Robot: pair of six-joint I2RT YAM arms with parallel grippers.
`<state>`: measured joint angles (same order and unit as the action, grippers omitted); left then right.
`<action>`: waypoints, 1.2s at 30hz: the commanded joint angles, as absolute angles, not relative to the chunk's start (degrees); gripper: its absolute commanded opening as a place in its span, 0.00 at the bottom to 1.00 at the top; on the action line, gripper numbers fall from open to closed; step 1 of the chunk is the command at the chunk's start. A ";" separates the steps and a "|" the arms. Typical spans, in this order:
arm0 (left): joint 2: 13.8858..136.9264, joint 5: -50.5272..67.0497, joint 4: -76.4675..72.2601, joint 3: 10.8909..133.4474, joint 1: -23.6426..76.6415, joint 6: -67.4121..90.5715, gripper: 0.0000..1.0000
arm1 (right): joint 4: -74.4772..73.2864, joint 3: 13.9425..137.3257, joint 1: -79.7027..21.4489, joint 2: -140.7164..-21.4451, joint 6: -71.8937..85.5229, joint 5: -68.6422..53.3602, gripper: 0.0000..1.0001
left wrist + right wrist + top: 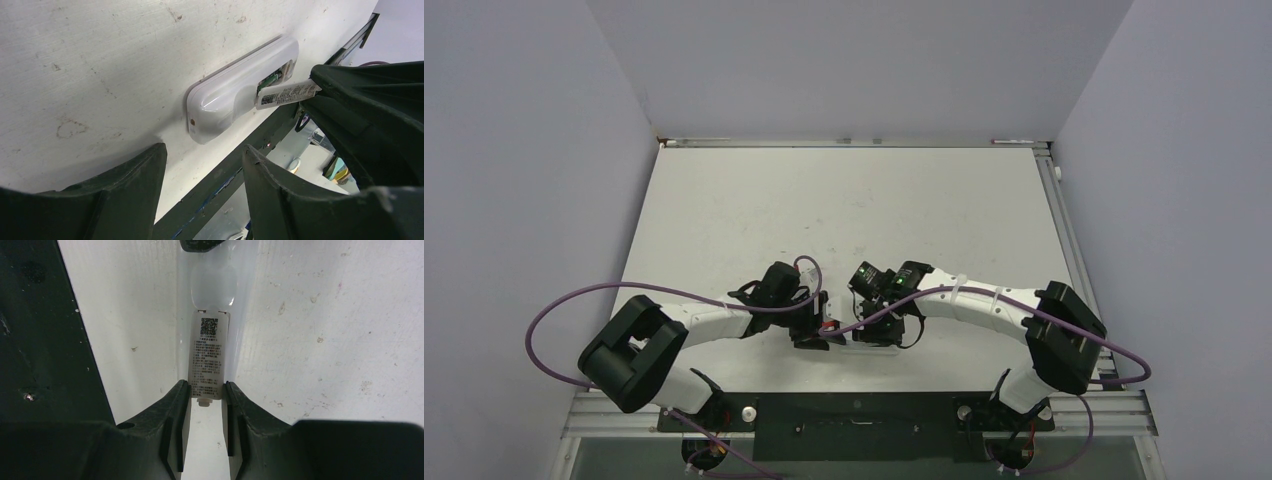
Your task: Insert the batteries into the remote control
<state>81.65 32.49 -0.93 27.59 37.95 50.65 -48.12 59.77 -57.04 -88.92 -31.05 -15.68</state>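
Near edge of the tabletop (100, 60), about mid-width: both arms met there.

- Left fingers (125, 195) stood wide apart and held nothing. They were poised just short of the remote's rounded end.
- Remote control (227, 102) lay back-up on the tabletop, close along the near edge. Its length ran away from the left fingers.
- The recess at its far end was open, with green board and a brownish lining showing inside. No batteries were seen there or in any view.
- Beyond that, the right fingers (175, 410) were pinched narrow on the battery cover (207, 352), a thin white strip with a printed label. They gripped it by its outer end. Its other end touched the recess lip, and the strip was tilted up.

Judgement: the step in hand was the cover. The empty-looking recess suggested it was coming off rather than going on.

To do it well:
- The left fingers would likely need to steady the remote body, which sat unheld near the edge and could slide or lift with the cover.
- The right arm should pull in line with the remote's length and keep the strip low.
- It should also avoid twisting, since the thin tabs at the lip looked easy to bind or snap.
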 commanded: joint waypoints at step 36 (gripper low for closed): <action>82.44 31.85 -2.29 27.42 38.32 49.92 0.54 | -47.00 62.27 -55.96 -90.79 -30.22 -16.10 0.08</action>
